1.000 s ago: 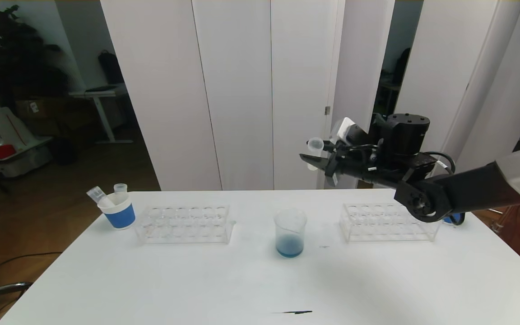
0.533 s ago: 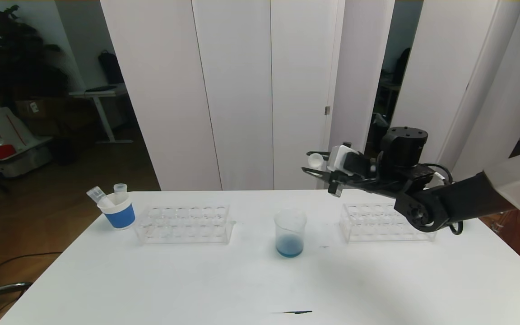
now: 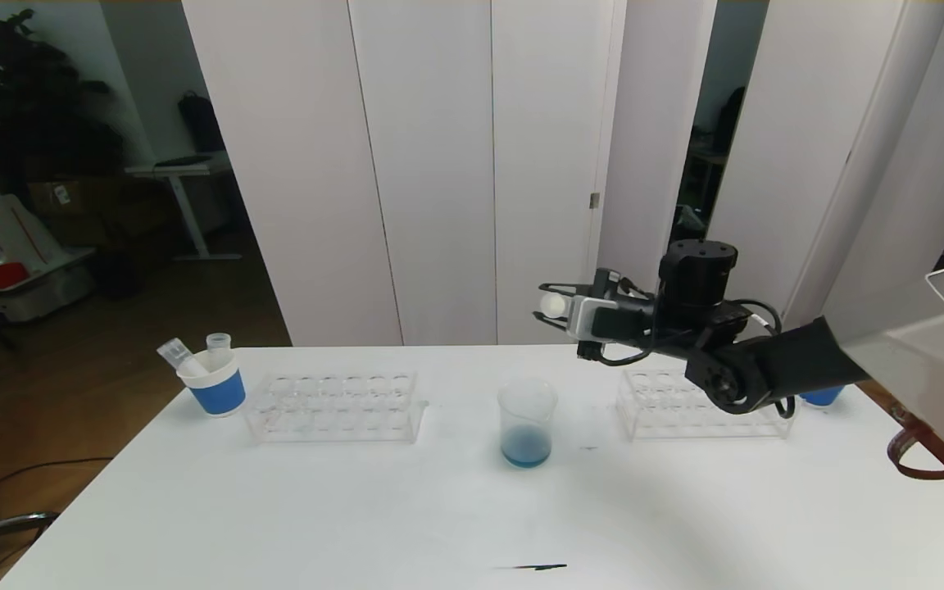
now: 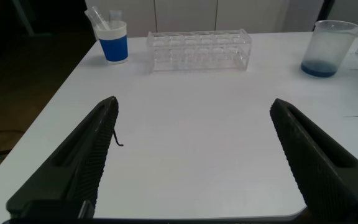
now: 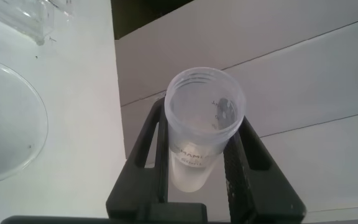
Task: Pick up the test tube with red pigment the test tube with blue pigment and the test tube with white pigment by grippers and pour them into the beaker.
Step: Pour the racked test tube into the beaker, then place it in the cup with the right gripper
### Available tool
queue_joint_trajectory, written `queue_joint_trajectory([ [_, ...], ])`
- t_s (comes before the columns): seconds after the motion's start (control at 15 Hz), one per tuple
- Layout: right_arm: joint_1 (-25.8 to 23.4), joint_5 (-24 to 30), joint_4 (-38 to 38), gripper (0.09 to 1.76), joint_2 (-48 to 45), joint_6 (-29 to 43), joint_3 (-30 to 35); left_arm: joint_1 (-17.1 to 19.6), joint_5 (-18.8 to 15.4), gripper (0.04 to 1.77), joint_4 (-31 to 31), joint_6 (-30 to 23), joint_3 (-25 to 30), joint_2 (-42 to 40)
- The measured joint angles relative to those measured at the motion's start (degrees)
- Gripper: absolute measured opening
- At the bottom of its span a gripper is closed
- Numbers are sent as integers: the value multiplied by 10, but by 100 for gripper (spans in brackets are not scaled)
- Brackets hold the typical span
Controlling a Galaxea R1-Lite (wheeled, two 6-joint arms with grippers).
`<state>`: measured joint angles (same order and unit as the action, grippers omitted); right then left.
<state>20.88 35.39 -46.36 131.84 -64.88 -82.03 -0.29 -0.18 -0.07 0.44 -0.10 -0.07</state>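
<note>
My right gripper [image 3: 550, 305] hangs above and just right of the beaker [image 3: 527, 422], shut on the test tube with white pigment [image 3: 552, 305]. The tube lies tipped over, close to level. In the right wrist view the tube [image 5: 204, 124] sits between the black fingers [image 5: 157, 149] with its open mouth facing the camera, and the beaker's rim [image 5: 17, 124] lies off to one side below. The beaker holds a shallow layer of blue liquid. My left gripper [image 4: 194, 106] is open over bare table, far from the beaker [image 4: 329, 48]. The test tubes with red and blue pigment are out of view.
Two clear tube racks [image 3: 333, 406] [image 3: 705, 403] flank the beaker. A blue-and-white paper cup [image 3: 214, 385] with two tubes stands at the left; another blue cup [image 3: 820, 396] peeks from behind my right arm. A small dark mark [image 3: 533, 566] lies near the table's front edge.
My right gripper has rolled and shifted left toward the beaker, tipping the held tube from upright to nearly level. The left gripper has not moved.
</note>
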Motion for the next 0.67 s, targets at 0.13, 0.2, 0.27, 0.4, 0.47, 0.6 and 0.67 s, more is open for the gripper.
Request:
queue_joint_trajectory([
  [0.13, 3, 0, 4, 58, 12, -38, -18, 0, 0, 174, 0, 0, 0, 0],
  [0.2, 4, 0, 3, 58, 16, -52, -21, 0, 0, 174, 0, 0, 0, 0],
  [0.27, 4, -3, 1, 58, 18, -62, -23, 0, 0, 174, 0, 0, 0, 0],
  [0.4, 5, -14, -2, 58, 22, -92, -21, 0, 0, 174, 0, 0, 0, 0],
  [0.47, 5, -16, -5, 58, 23, -102, -16, 0, 0, 174, 0, 0, 0, 0],
  [0.6, 5, -17, -6, 58, 26, -113, -15, 0, 0, 174, 0, 0, 0, 0],
  [0.67, 8, -17, -7, 58, 28, -122, -16, 0, 0, 174, 0, 0, 0, 0],
])
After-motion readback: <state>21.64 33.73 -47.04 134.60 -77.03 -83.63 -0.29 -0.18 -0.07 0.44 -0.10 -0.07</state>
